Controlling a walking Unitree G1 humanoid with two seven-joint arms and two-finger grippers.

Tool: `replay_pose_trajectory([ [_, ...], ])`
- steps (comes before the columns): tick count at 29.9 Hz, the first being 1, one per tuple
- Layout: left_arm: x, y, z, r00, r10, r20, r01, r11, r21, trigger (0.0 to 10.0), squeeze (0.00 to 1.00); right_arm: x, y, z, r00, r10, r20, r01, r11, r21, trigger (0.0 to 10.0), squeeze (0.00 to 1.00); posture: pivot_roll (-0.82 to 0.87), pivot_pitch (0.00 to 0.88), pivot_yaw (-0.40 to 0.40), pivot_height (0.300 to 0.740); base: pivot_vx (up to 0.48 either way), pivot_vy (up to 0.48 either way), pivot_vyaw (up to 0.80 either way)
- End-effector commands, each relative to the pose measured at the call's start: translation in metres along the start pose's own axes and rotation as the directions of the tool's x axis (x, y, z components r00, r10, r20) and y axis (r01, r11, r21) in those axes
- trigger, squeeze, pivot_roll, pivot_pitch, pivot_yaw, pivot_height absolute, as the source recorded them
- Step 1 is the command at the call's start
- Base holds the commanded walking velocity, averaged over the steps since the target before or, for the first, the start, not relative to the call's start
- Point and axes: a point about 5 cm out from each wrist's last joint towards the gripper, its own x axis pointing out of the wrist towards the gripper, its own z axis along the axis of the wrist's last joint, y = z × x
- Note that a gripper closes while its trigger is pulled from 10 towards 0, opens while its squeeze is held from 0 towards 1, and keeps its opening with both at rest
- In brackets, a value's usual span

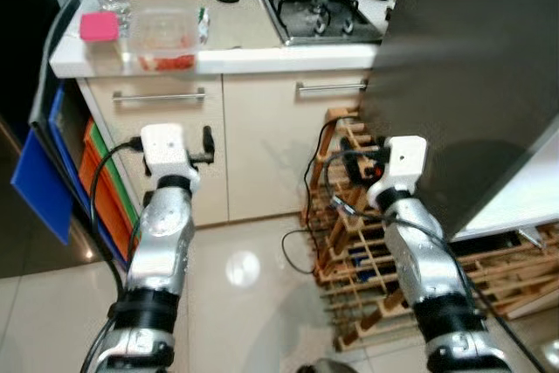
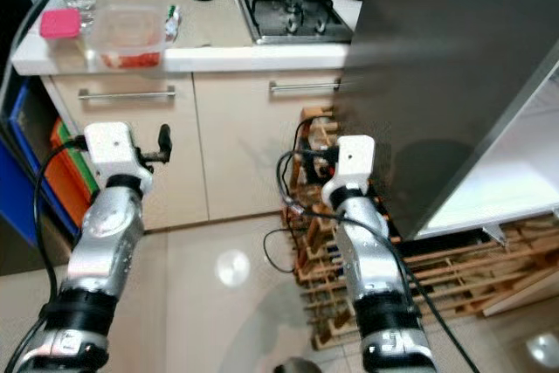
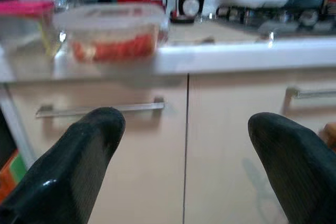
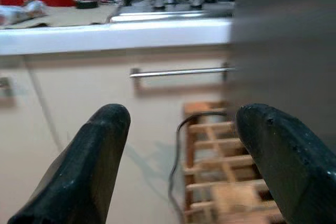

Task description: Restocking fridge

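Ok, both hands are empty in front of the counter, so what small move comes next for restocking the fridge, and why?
Probably raise the left hand toward the clear food container at the countertop edge. Both hands are open and empty, held below counter height; the left one already faces that container, while the right hand faces the cabinet handle beside the open fridge door.

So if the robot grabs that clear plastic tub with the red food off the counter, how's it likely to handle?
The clear tub looks thin-walled, so it may flex under a squeeze. It seems only partly filled, so probably light. Broad and low, it should not tip easily, though smooth plastic could slip between the left gripper's fingers.
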Motion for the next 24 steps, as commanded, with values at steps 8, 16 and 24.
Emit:
replay_pose_trajectory([
  [8,0.004,-0.006,0.013,0.998,-0.05,0.05,0.051,0.998,-0.022,10.0,1.0,0.006,0.006,0.012,0.998,0.015,0.06,-0.017,1.0,0.025,10.0,0.0,0.05,0.0,-0.075,0.74,0.0,0.0,0.0],
  [16,0.001,-0.011,0.007,0.997,-0.071,0.021,0.071,0.997,-0.005,10.0,1.0,0.003,0.001,0.005,0.999,-0.031,0.03,0.031,1.0,-0.004,10.0,0.0,0.04,0.0,-0.073,0.74,0.0,0.0,0.4],
  [24,0.001,0.007,0.023,0.992,-0.021,0.127,0.031,0.996,-0.08,10.0,0.0,-0.005,-0.01,0.029,0.972,-0.115,0.207,0.119,0.993,-0.011,10.0,0.0,0.04,0.0,-0.044,0.74,0.0,0.0,0.0],
])
